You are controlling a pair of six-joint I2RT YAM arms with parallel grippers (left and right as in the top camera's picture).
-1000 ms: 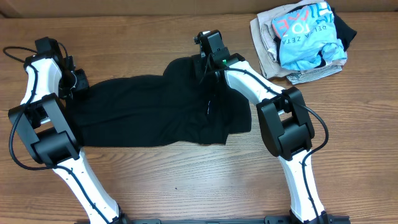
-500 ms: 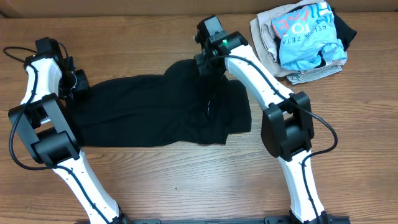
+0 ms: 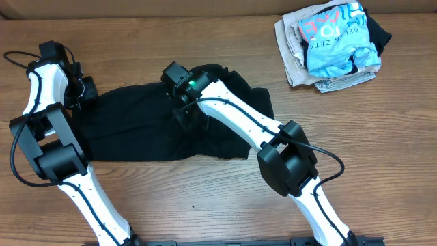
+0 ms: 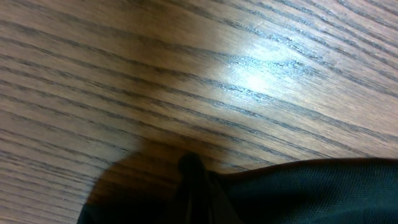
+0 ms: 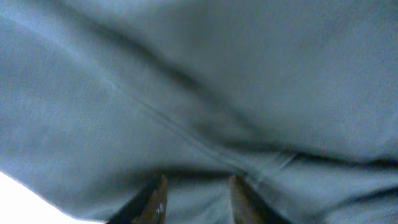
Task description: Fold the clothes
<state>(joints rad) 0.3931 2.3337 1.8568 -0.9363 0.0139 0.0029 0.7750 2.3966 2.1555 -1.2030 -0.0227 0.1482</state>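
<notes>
The clothes, one black shirt (image 3: 136,126), lie spread flat across the middle of the wooden table. My left gripper (image 3: 83,90) sits at the shirt's far left edge. In the left wrist view its dark fingers (image 4: 190,167) are pressed together where the black fabric (image 4: 311,193) meets them. My right gripper (image 3: 184,109) reaches over the shirt's upper middle, pointing down. In the right wrist view its two fingertips (image 5: 160,186) stand apart, and the right gripper (image 5: 196,182) hovers close above a seam in the cloth (image 5: 199,81), which fills the view.
A pile of other garments (image 3: 334,44), light blue and beige, sits at the back right corner. Bare wood table (image 3: 205,198) runs along the front. The right arm's links (image 3: 287,160) cross over the shirt's right side.
The right arm has swung left, from the shirt's upper right edge to above its upper middle. The left arm has stayed where it was.
</notes>
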